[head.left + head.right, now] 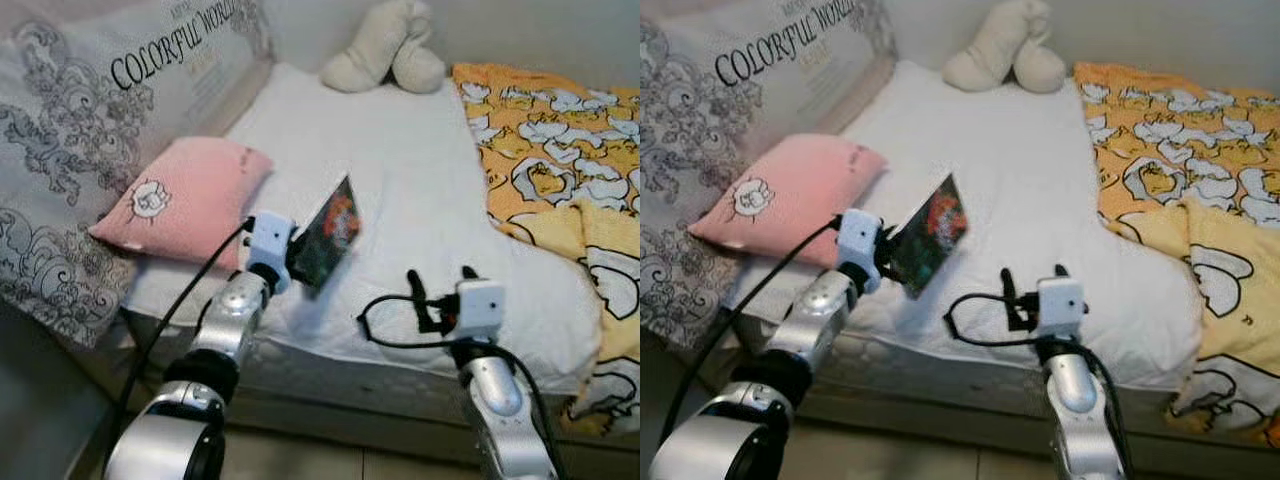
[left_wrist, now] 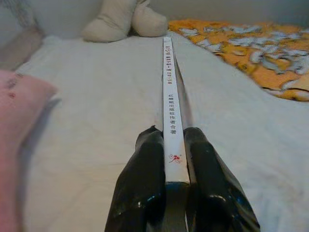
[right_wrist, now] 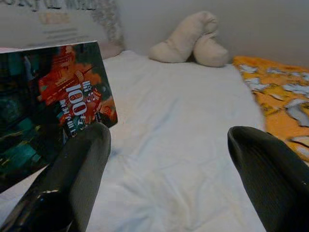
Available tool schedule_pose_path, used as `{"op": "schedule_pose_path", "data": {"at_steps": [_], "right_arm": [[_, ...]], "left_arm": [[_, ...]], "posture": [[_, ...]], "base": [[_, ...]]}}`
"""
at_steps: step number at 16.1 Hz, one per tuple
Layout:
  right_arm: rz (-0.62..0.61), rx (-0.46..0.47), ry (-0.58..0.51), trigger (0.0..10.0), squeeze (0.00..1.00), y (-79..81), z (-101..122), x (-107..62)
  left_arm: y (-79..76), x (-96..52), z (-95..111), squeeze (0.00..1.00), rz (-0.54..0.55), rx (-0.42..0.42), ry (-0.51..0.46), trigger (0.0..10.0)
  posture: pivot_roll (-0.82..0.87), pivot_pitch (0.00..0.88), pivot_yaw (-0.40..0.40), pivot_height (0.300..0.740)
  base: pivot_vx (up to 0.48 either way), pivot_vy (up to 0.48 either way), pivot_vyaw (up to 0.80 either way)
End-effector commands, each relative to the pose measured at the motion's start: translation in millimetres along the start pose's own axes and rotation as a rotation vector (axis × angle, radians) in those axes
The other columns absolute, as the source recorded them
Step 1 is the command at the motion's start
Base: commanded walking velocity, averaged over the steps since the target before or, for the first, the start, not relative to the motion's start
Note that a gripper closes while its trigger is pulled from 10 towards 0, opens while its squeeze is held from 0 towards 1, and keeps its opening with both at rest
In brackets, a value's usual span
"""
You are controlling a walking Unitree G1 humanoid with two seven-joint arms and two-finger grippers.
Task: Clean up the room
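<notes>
Black fingers (image 2: pixel 145 183) of the left gripper (image 1: pixel 297 262) pinch a thin book (image 1: pixel 328 243) by its spine, above the bed's (image 1: pixel 400 200) front edge; such a narrow hold may let it swivel or slip. Right gripper (image 1: pixel 440 300) hovers spread, empty.

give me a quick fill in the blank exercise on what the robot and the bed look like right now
1. The left gripper holds a thin ____ by its spine above the white mattress.
2. The small pillow beside the left arm is ____ in colour.
3. The right gripper has its jaws ____ and holds nothing.
4. The cream plush toy lies at the far end of the bed, next to the ____ patterned blanket.

Missing words: book; pink; open; orange
</notes>
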State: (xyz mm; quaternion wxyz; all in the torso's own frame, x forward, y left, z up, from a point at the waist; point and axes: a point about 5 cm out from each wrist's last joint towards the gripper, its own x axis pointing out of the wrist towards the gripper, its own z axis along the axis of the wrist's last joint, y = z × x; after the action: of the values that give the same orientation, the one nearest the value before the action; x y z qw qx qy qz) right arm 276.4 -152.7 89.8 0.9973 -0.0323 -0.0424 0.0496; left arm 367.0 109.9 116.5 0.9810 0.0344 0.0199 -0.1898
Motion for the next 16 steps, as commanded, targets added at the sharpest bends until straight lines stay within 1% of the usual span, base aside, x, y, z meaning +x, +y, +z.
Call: {"op": "schedule_pose_path", "data": {"at_steps": [1, 4, 9, 10, 13, 14, 15, 16], "right_arm": [[0.019, 0.008, 0.001, 10.0, 0.00, 4.2, 0.0, 1.4], [0.039, 0.005, 0.000, 10.0, 0.00, 7.6, 1.2, 5.8], [0.060, -0.010, -0.009, 10.0, 0.00, 10.0, 2.7, 9.0], [0.058, -0.006, -0.006, 10.0, 0.00, 10.4, 2.2, 9.0], [0.066, 0.003, -0.003, 10.0, 0.00, 12.6, -0.8, 4.8], [0.070, -0.004, 0.001, 10.0, 0.00, 12.7, -1.4, 4.4], [0.070, -0.006, 0.005, 10.0, 0.00, 12.6, -1.6, 4.2], [0.071, -0.007, 0.004, 10.0, 0.00, 12.7, -1.5, 3.4]], "left_arm": [[5.5, 4.4, 14.9, 0.00, 0.023, 0.000, -0.059, 10.0], [7.6, 5.7, 17.6, 0.00, 0.009, 0.003, -0.071, 10.0], [9.3, 8.8, 28.5, 0.00, -0.050, 0.048, -0.102, 10.0], [9.4, 9.5, 29.8, 0.00, -0.056, 0.047, -0.103, 10.0], [11.1, 10.9, 32.2, 0.00, -0.062, 0.037, -0.106, 10.0], [11.1, 11.7, 32.1, 0.00, -0.063, 0.035, -0.096, 10.0], [10.6, 13.7, 32.2, 0.00, -0.065, 0.014, -0.075, 10.0], [9.8, 16.9, 33.2, 0.00, -0.063, -0.031, -0.052, 10.0]], "posture": [[0.07, 0.000, 0.029, 0.740], [0.08, 0.000, 0.021, 0.740], [0.09, 0.000, 0.023, 0.740], [0.09, 0.000, 0.026, 0.740], [0.08, 0.000, 0.032, 0.740], [0.07, 0.000, 0.032, 0.740], [0.07, 0.000, 0.032, 0.740], [0.06, 0.000, 0.031, 0.740]], "base": [[0.472, 0.000, 0.00], [0.471, 0.000, 0.00], [0.470, 0.000, 0.00], [0.472, 0.000, -0.48], [0.466, 0.000, -0.67], [0.458, 0.000, 0.00], [0.000, 0.000, 0.00], [0.000, 0.000, 0.00]]}}
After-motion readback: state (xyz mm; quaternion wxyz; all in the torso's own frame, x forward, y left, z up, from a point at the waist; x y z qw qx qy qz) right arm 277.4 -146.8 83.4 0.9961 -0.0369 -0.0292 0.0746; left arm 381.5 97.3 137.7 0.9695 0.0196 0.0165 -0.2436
